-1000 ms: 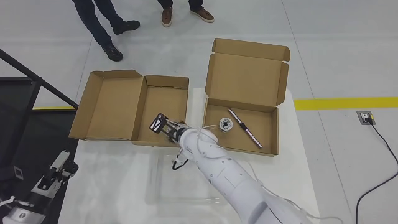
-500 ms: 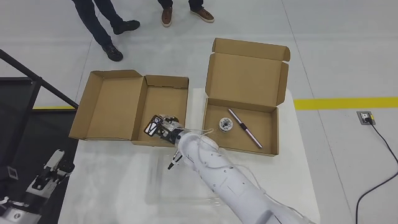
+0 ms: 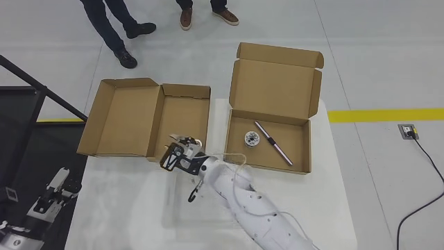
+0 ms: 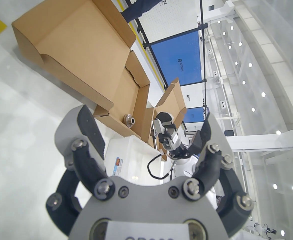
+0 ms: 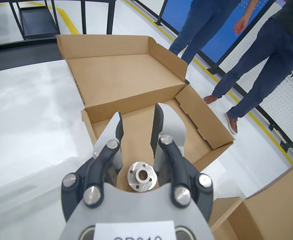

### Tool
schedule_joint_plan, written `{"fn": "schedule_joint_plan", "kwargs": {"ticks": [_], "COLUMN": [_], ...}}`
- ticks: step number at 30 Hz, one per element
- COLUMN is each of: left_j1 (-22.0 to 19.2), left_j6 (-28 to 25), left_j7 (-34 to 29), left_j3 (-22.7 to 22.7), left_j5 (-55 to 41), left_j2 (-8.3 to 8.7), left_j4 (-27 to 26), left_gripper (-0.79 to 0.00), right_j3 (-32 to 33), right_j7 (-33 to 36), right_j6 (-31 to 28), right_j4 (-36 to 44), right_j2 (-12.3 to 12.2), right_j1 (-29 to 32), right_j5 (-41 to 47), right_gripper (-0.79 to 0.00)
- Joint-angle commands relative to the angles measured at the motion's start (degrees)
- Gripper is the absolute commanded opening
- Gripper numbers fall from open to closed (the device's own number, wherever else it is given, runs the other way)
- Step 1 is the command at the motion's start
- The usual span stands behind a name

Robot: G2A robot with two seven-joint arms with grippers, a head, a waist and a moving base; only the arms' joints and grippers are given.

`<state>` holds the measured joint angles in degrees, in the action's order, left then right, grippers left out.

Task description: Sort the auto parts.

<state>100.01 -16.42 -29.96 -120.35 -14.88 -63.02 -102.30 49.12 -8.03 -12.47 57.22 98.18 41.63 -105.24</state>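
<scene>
A silver flange (image 5: 141, 176) lies on the floor of the left cardboard box (image 3: 187, 111), close to its front wall; it also shows as the flange (image 4: 129, 120) and the flange (image 3: 189, 141). My right gripper (image 5: 138, 126) hovers just above the flange at the box's near edge, open with nothing between its fingers; it appears as the right gripper (image 3: 177, 157) from above. My left gripper (image 4: 146, 131) is open and empty, off the table's left front corner, where the left gripper (image 3: 61, 180) points towards the boxes. The right box (image 3: 300, 154) holds a round toothed part (image 3: 251, 138) and a metal rod (image 3: 272, 142).
A clear plastic bin (image 3: 173, 212) sits on the white table in front of the boxes, partly under my right arm. Both box lids stand open. A black rack (image 3: 28, 97) is to the left of the table.
The right gripper has drawn back from inside the left box to its near edge and let go of the flange, which now lies in the box. The left arm has shifted slightly left.
</scene>
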Motion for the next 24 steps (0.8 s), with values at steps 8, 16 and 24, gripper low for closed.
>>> {"fn": "schedule_joint_plan", "kwargs": {"ticks": [8, 16, 24], "left_j1": [0.22, 0.85, 1.56], "left_j6": [-0.46, -1.07, -1.06], "left_j7": [-0.21, -0.36, 0.06], "left_j3": [-0.11, -0.17, 0.16], "left_j5": [-0.58, -0.92, -0.85], "left_j2": [-0.12, -0.28, -0.49], "left_j4": [-0.12, -0.52, -1.88], "left_gripper": [0.000, 0.000, 0.000], "right_j3": [5.84, 11.20, 13.84], "right_j7": [0.01, -4.01, -7.32], "right_j6": [-4.64, -9.73, -12.00], "right_j4": [20.47, 33.05, 37.37], "right_j2": [-4.41, -7.84, -9.40], "right_j1": [14.41, 26.81, 32.26], "right_j5": [-7.70, -13.13, -14.96], "right_gripper": [-0.471, -0.148, 0.000]}}
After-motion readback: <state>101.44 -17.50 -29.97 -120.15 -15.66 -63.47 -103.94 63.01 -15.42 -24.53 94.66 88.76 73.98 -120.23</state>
